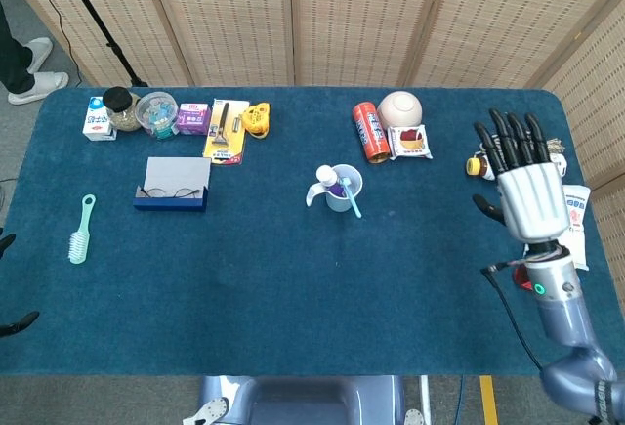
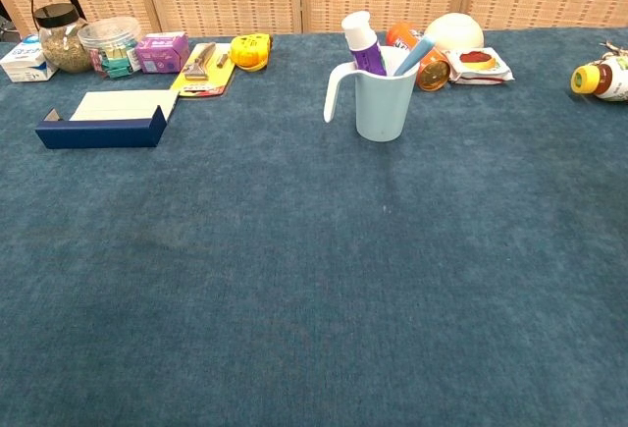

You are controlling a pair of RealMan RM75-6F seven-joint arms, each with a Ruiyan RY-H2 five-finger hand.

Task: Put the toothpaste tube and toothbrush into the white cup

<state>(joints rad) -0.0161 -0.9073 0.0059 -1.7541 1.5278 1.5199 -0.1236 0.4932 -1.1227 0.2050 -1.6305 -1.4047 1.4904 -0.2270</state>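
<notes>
The white cup [image 1: 341, 193] [image 2: 377, 105] stands near the middle of the blue table. A purple toothpaste tube [image 2: 361, 44] with a white cap leans upright inside it. Beside the tube, a blue toothbrush [image 2: 414, 55] [image 1: 352, 201] pokes out over the rim. My right hand [image 1: 523, 187] is raised at the table's right edge, far from the cup, fingers spread and holding nothing. It shows only in the head view. My left hand just appears at the left edge of the head view.
A red can [image 1: 370, 133], a cream bowl [image 1: 401, 110] and a snack packet [image 1: 410, 142] lie behind the cup. A blue glasses case [image 1: 173, 187], jars and small boxes [image 1: 192, 118] sit at the back left. A green brush [image 1: 80, 229] lies far left. Bottles and packets [image 1: 559, 220] crowd the right edge.
</notes>
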